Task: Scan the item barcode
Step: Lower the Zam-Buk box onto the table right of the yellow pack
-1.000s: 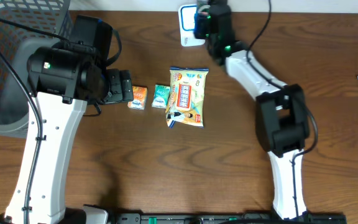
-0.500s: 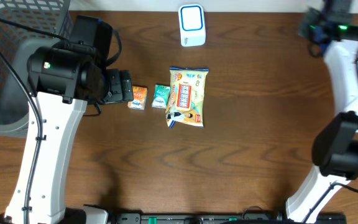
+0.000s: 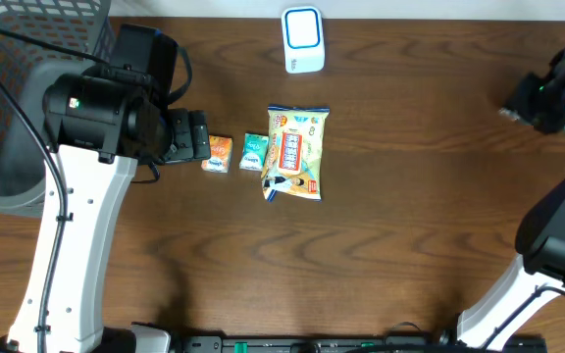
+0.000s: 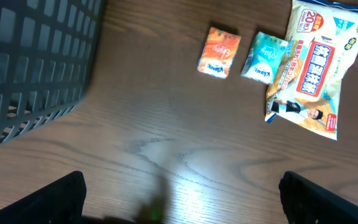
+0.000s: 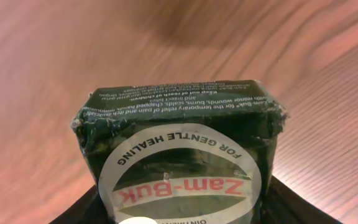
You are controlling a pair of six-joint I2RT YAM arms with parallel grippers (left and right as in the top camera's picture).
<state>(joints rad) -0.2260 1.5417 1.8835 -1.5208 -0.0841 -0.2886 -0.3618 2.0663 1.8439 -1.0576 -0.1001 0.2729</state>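
Observation:
A dark green Zam-Buk ointment box [image 5: 179, 140] fills the right wrist view, with my right gripper [image 5: 184, 210] shut on its sides above bare wood. In the overhead view that gripper [image 3: 521, 102] hangs at the table's far right edge. The white and blue barcode scanner [image 3: 302, 40] stands at the back centre, far from the box. My left gripper [image 3: 196, 136] is open and holds nothing, just left of an orange packet [image 3: 219, 153]. In the left wrist view its fingers [image 4: 53, 200] stand wide apart over bare wood.
A teal packet [image 3: 254, 151] and a yellow snack bag [image 3: 296, 153] lie mid-table beside the orange packet; the left wrist view also shows the orange packet [image 4: 219, 52], the teal packet [image 4: 264, 57] and the bag [image 4: 312, 78]. A grey plastic basket [image 3: 13, 88] stands at the left edge.
My right arm has swung from the scanner at the back centre over to the table's right edge, carrying the box. The left arm has not moved.

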